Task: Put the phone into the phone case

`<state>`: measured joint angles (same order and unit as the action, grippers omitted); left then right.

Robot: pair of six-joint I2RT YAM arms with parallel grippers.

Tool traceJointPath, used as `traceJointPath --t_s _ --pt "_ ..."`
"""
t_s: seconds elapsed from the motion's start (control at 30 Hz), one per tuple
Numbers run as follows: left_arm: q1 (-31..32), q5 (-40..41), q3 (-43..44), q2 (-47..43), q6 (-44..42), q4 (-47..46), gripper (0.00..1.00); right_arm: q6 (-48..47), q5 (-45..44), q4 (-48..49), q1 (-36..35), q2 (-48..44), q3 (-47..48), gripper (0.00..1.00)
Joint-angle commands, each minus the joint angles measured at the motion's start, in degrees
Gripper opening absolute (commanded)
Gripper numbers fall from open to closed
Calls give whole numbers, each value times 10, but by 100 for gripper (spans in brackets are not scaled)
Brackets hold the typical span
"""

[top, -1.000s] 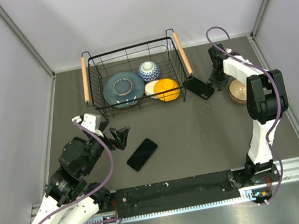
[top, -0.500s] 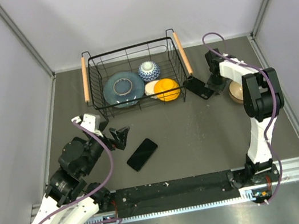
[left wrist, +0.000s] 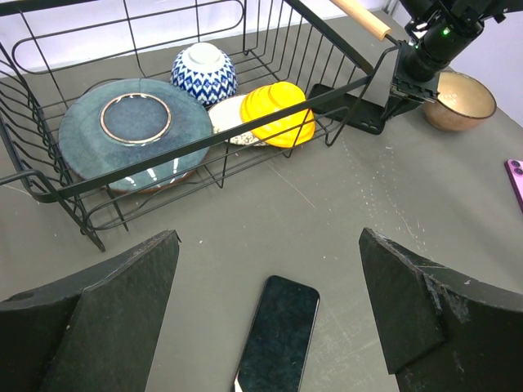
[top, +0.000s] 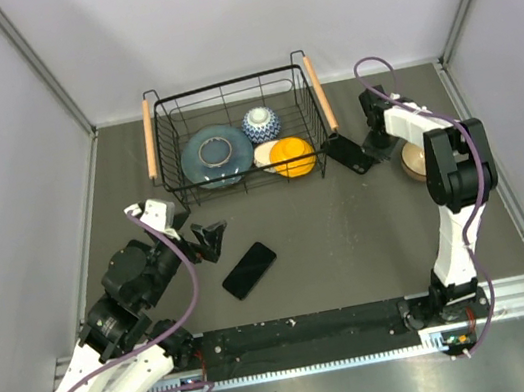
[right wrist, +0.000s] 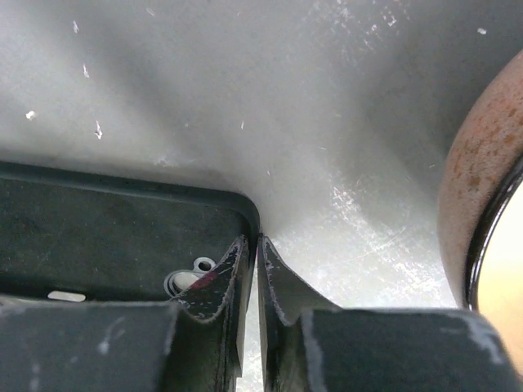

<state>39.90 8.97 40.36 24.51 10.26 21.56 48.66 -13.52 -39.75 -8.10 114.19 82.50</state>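
The phone [top: 249,269], glossy black, lies flat on the grey table in front of the basket; in the left wrist view it [left wrist: 278,339] lies between and below my fingers. My left gripper [top: 211,240] [left wrist: 270,237] is open and hovers over it, empty. The phone case [top: 346,153], matte black, lies beside the basket's right end; it also shows in the left wrist view [left wrist: 347,106]. My right gripper [top: 372,144] [right wrist: 258,238] is shut on the case's [right wrist: 106,237] right rim at a corner, one finger inside the shell and one outside.
A black wire basket [top: 167,162] at the back holds a blue plate, a patterned bowl and an orange dish. A brown bowl [top: 414,161] [right wrist: 482,171] sits just right of my right gripper. A purple phone [left wrist: 516,175] lies at the right edge of the left wrist view.
My right gripper has moved down onto the case's edge. The left arm and the phone have not moved.
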Motion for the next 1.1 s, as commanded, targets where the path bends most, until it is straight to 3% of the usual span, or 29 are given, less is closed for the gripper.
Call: traceJointPath --t_s 0.0,0.07,0.5,0.63,0.77,0.93,1.07 --pt "2 9 -4 -6 -10 -14 97 -16 -24 8 -4 2 22 5" --pt "3 9 -3 -6 -9 -13 97 -21 -27 9 -3 -5 25 0" --pt "3 5 -4 -10 -9 -14 97 -100 -110 -19 35 -161 67 0" --pt "2 -2 -3 -6 -9 -13 97 -166 -126 -24 47 -216 70 0" --pt "2 -2 -5 -10 -8 -14 97 -282 -80 -38 45 -259 63 0" --pt "2 -4 -5 -10 -6 -14 97 -341 -104 -79 44 -353 0 0" --pt "3 -13 -4 -15 -5 -16 97 -442 -42 -57 6 -432 -99 0"
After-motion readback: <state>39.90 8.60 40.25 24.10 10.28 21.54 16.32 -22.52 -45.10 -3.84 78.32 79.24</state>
